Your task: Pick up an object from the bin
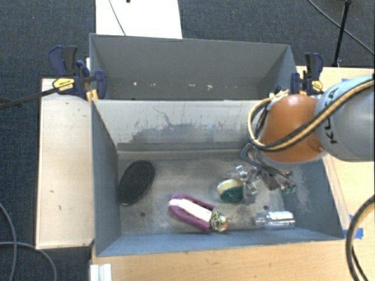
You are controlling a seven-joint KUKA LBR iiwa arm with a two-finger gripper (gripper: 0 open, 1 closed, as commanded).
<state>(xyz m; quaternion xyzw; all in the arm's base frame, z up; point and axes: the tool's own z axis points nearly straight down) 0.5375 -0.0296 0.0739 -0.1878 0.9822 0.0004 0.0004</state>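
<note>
The arm (351,122) comes in from the right of the grey metal bin (105,163), its orange wrist cover (290,127) looped with cables and hanging above the right half of the floor. Below the cover the gripper (253,183) is down near the bin floor, right against a small green and cream object (228,191) that lies right of centre. The metal parts crowd together there, so it cannot be told whether the claw is spread, closed, or pinching that object. Just in front of the gripper, towards the near wall, lies a clear, silvery object (274,219) on its side. To its left is a purple and white thing (188,209), long and curved, with a small speckled round piece (219,222) touching its right end. A black oval object (136,181) (matte, tilted along the slope) rests well apart, against the left wall.
</note>
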